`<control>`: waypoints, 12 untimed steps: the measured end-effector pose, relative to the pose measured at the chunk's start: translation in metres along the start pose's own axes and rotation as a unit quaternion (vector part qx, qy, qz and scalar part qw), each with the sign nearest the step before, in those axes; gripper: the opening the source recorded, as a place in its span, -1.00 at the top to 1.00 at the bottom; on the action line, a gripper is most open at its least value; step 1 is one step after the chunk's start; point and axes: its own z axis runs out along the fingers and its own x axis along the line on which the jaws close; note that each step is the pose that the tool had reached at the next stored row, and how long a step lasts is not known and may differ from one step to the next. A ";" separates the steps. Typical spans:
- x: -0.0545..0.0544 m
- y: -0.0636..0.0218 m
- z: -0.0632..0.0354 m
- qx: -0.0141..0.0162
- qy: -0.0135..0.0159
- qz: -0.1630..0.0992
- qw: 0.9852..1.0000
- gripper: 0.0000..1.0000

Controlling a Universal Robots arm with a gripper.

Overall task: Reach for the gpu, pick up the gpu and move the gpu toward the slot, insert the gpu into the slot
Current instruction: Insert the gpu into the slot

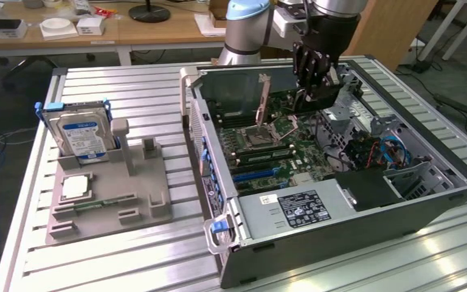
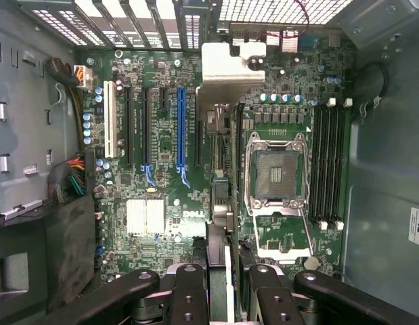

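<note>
The step in hand looks like carrying the gpu (image 2: 219, 267) to its slot; it is not yet seated. To do this well, keep the card on edge and parallel to the slots, as the wrist view has it, and correct sideways before anything else. Its edge seems to lie off the line of the long blue slot (image 2: 181, 128), towards the CPU socket (image 2: 277, 172). I take that blue slot for the target, though I cannot be sure. Any lowering wants card and slot on one line, straight and without tilt.

The end effector (image 1: 313, 90) is narrowed onto the gpu, with fingers flanking its two faces. It holds the card above the motherboard (image 2: 162, 203), near twelve o'clock of the open computer case (image 1: 428, 201) in the exterior view.
</note>
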 end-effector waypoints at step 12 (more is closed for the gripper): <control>0.000 0.0006 0.0140 0.000 0.000 0.000 1.000 0.44</control>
